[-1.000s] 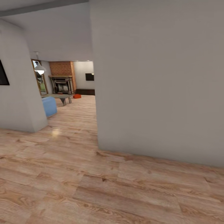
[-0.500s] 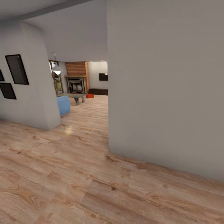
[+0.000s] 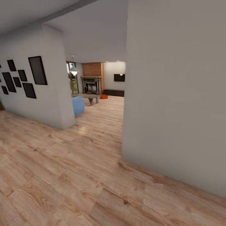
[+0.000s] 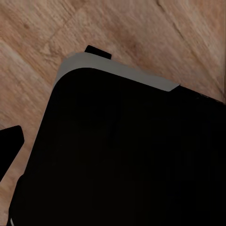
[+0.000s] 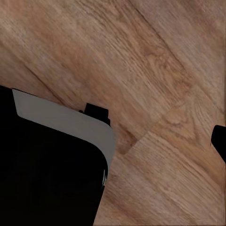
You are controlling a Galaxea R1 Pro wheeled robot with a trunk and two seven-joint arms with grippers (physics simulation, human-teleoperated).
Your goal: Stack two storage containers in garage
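Far down the hall, the living room [image 3: 94, 94] shows through an opening, with its brick fireplace [image 3: 92, 84]. One small orange-red storage container [image 3: 104, 96] sits on the wood floor there, right of a low table [image 3: 89, 97]. In the left wrist view one dark fingertip [image 4: 10, 146] of my left gripper stands at the picture's edge over the plank floor. One fingertip [image 5: 219, 140] of my right gripper likewise stands at the edge of the right wrist view. Nothing lies between the fingers of either gripper. The garage is out of view.
A big grey wall [image 3: 175, 94] with a corner close by fills the right. Another wall [image 3: 37, 91] with several black picture frames lines the left. A blue sofa [image 3: 78, 105] juts out behind its corner. My black base [image 4: 127, 155] shows below both wrists.
The head camera has swung, so the whole picture slid to the right. More black frames on the left wall came into sight. The container has kept its place in the room.
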